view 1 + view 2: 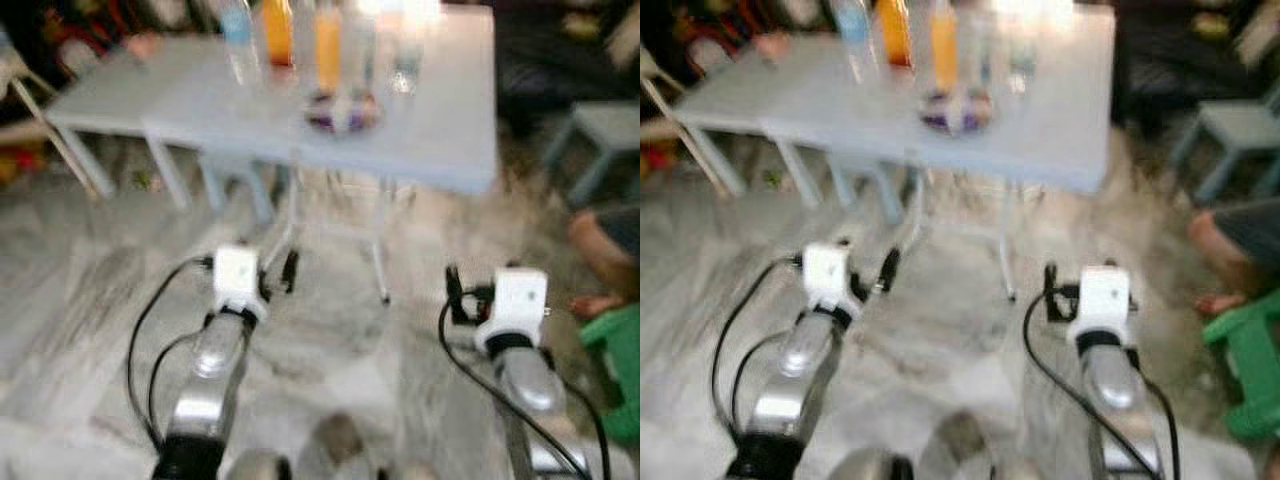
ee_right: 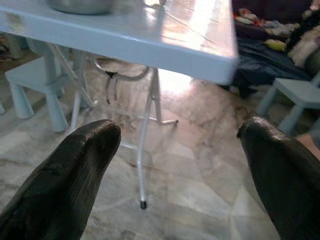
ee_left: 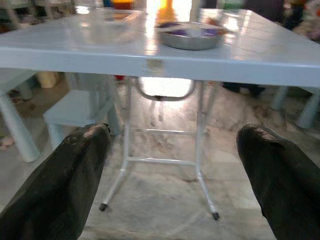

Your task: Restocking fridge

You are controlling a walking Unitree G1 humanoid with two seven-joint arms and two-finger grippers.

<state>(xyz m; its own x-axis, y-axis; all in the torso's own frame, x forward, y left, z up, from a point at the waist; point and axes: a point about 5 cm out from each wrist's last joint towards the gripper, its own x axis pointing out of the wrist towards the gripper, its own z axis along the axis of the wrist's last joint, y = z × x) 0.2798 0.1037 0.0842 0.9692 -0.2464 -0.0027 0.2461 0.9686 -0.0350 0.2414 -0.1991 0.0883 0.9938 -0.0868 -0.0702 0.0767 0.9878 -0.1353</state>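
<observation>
Left gripper (image 3: 172, 165) and right gripper (image 2: 177, 165) held forward, low; fingers spread wide, empty.

My table (image 3: 280, 60) looks like pale blue plastic — smooth, and shiny where the light hits the top. Its thin legs (image 3: 199, 145) look like white-painted metal tube with small dark feet. On it sits a bowl (image 3: 192, 37) of dull silver metal. The bottles (image 1: 328, 45) behind it look like clear plastic, though they are blurry. The floor (image 2: 200, 165) is grey and white stone like marble, smooth with a soft shine. My fingers (image 3: 75, 180) are black and matt, a bit rough like rubber. My arms (image 1: 215, 360) are shiny silver metal, with white plastic wrist blocks (image 1: 238, 278) and black rubbery cables (image 1: 140, 330). The stool (image 1: 622, 370) looks like glossy green plastic — another stool (image 2: 295, 95) is pale blue plastic.
</observation>
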